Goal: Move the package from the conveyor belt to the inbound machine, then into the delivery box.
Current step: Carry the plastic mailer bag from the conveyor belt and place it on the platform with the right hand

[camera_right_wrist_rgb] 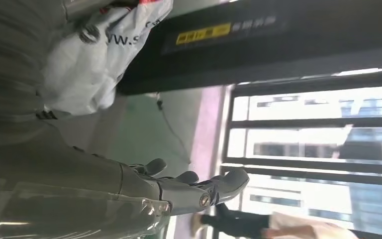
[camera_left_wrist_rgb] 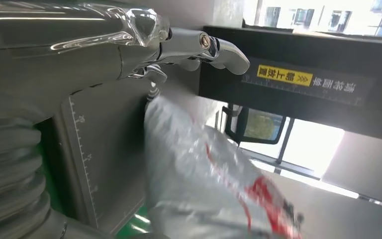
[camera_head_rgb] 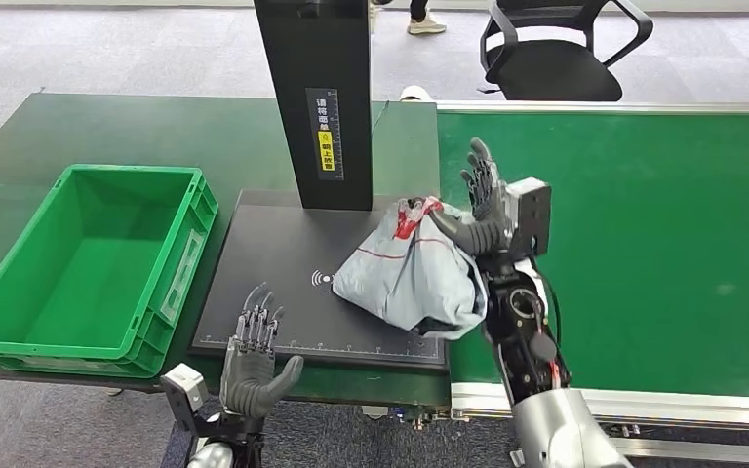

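One package (camera_head_rgb: 412,273) on scanner plate, right robot hand (camera_head_rgb: 483,210) open, touching its side

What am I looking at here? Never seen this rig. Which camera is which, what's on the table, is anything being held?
It is a humanoid robot with two silver arms, each ending in a many-fingered hand. The wide picture comes from its head, looking forward and down. The other two come from cameras at the wrists, just behind each hand, so they look turned.

In the head view, a grey package with red print lies on the flat black plate of the inbound machine, whose dark column rises behind it. The package's right end hangs over onto the green conveyor belt. An empty green delivery box sits to the left.

The right hand is beside the package with fingers spread; its thumb looks to be at the bag, but nothing is gripped. The left hand is open at the plate's near edge, holding nothing.
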Controlling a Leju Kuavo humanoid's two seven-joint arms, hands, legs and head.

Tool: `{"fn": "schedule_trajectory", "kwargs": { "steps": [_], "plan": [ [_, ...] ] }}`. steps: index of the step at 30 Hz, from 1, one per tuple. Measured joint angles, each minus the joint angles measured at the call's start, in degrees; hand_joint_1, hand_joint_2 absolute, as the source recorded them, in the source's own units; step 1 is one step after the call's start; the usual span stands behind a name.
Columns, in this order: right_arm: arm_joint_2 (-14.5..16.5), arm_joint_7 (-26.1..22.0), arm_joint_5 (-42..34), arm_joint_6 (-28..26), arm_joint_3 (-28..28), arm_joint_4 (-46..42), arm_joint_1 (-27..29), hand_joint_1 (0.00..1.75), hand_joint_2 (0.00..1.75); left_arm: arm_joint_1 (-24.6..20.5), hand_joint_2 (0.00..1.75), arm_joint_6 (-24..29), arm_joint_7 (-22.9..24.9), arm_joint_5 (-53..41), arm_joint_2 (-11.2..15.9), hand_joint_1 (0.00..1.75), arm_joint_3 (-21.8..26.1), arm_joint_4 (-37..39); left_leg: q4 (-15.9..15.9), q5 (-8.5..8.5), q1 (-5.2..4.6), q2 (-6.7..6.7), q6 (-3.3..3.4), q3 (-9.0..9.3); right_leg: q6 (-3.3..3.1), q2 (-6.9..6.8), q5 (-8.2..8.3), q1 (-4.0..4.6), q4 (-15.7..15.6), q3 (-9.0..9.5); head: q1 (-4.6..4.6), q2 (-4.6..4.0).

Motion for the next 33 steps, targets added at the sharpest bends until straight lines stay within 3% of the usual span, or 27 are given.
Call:
{"fn": "schedule_trajectory", "kwargs": {
  "steps": [7,12,20,26,33],
  "plan": [
    [-0.86,15.48,11.89,-1.15,2.14,16.14,-13.02,0.00,1.75,-1.81,1.75,0.27,0.75,0.50,0.02,0.00,-0.92,1.83,0.00,0.00,0.02,0.00,-0.01,-0.02,0.00,0.00,0.00,0.02,0.01,-0.02,-0.02,0.00],
    [0.02,25.06,19.15,3.94,7.19,21.66,-16.68,0.00,1.75,-2.21,1.75,0.26,1.56,1.45,0.04,0.00,-0.98,2.24,-0.01,-0.01,0.04,0.00,-0.01,-0.02,-0.01,0.01,-0.01,0.05,0.01,-0.04,-0.02,0.00],
    [0.05,29.60,26.89,15.05,14.62,25.34,-17.79,0.00,1.75,-2.20,1.75,0.11,3.37,2.28,0.22,0.00,-0.96,2.09,0.00,0.00,0.04,-0.01,-0.01,-0.01,-0.01,0.00,-0.01,0.05,0.01,-0.02,-0.01,0.00],
    [-1.41,32.32,34.65,15.37,21.39,26.63,-18.47,0.00,1.75,-2.19,1.75,-0.05,3.60,2.78,0.59,0.00,-0.82,2.09,0.01,0.00,0.04,0.00,-0.01,-0.01,-0.01,0.00,-0.01,0.05,0.01,-0.01,-0.01,0.00],
    [-2.31,32.26,36.53,13.89,25.63,27.12,-19.69,0.00,1.75,-2.08,1.75,-0.27,3.58,3.05,0.98,0.00,-0.72,1.95,0.00,0.00,0.04,-0.01,-0.01,-0.01,-0.01,0.00,-0.01,0.05,0.01,0.00,-0.01,0.00]
  ]
}}
